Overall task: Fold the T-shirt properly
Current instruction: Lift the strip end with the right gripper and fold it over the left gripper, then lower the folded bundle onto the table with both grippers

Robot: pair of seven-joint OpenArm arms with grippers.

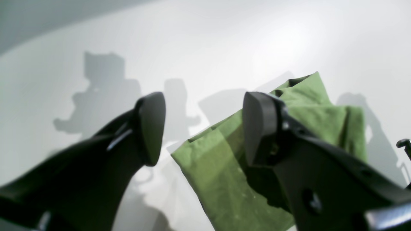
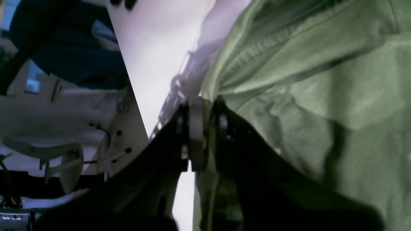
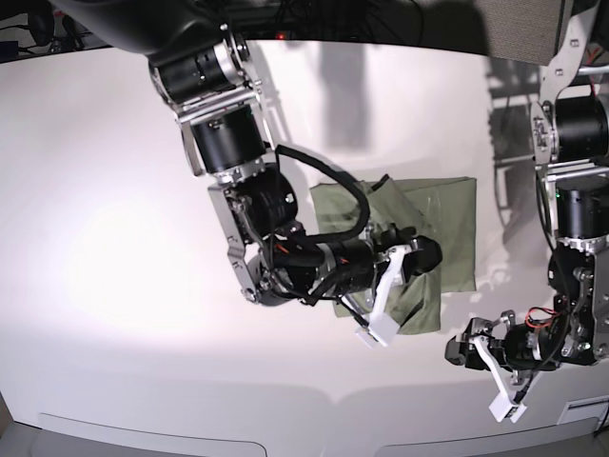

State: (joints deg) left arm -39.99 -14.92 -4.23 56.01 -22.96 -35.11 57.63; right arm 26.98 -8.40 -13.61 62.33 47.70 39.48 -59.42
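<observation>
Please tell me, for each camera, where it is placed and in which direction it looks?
Left wrist: sits behind the open left hand, looking across the white table at the shirt.
Right wrist: sits behind the right hand, shut on the shirt above the table.
Base: high above, looking down at table, shirt and both arms.
All views share the shirt.

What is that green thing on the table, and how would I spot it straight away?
Look at the big white table and find the black arm reaching across its middle. Under that arm's tip lies the T-shirt, partly folded into a rough rectangle. It is the only soft, sage-green thing there; everything around it is black machinery or white surface.
</observation>
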